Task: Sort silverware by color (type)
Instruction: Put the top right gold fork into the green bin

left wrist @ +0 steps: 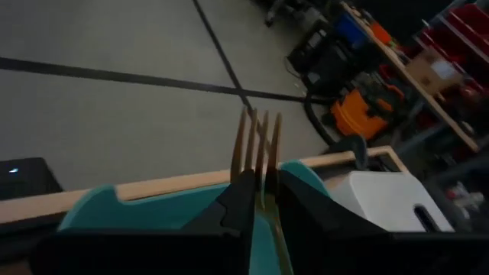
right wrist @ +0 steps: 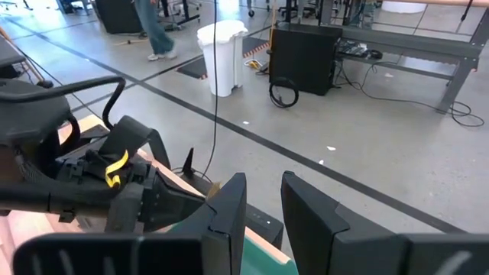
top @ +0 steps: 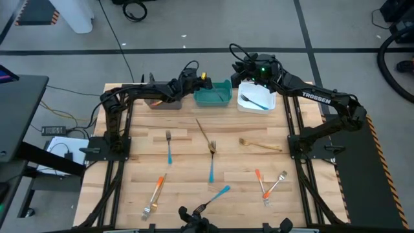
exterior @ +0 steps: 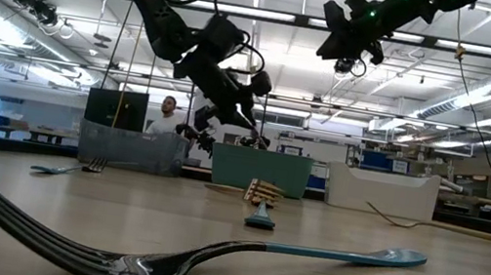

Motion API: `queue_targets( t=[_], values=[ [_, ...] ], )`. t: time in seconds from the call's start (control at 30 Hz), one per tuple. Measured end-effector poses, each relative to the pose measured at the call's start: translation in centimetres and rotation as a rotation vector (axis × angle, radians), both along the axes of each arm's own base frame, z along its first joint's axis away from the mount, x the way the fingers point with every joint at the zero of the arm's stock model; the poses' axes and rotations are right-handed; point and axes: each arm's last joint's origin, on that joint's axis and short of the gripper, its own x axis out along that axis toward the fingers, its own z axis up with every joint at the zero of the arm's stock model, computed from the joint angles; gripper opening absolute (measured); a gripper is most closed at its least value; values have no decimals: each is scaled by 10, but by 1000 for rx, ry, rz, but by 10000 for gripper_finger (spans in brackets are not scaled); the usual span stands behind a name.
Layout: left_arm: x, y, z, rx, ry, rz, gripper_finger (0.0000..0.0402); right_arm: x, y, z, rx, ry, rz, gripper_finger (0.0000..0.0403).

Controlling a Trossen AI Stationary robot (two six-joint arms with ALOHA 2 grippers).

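Observation:
My left gripper (top: 206,80) reaches over the teal bin (top: 213,96) at the table's far edge and is shut on a gold fork (left wrist: 260,145), whose tines stick out past the fingertips. My right gripper (right wrist: 263,202) hangs open and empty, high above the white bin (top: 257,101), which holds a dark fork (top: 253,101). Several more pieces of silverware lie flat on the table: a blue-handled fork (top: 169,149), another blue-handled one (top: 211,165), a gold fork (top: 261,144), an orange-handled fork (top: 156,193). My left gripper pinches the gold fork at its neck (left wrist: 265,179), just below the tines, between its two fingers (left wrist: 238,200). The fork runs along the fingers, tines pointing away toward the far side. It is lifted clear above the teal bin (left wrist: 153,210).
A grey bin (top: 165,101) stands left of the teal one. More forks lie near the front edge: a blue-handled one (top: 214,197), an orange one (top: 260,183), a pale one (top: 277,182). A thin gold fork (top: 206,134) lies mid-table. A person stands beyond the table (exterior: 166,115).

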Motion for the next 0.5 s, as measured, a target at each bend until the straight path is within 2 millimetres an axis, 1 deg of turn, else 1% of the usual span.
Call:
queue_targets(
  t=[0.07,0.27,0.5],
  values=[
    [-2,2,1,-2,-5,-32,71,0,0,0,1,1,0,91],
    [-7,11,1,-92,-70,-124,79,0,0,-2,11,18,0,91],
    [-7,10,1,-143,-103,-220,80,-1,0,-2,14,21,0,91]
  ],
)
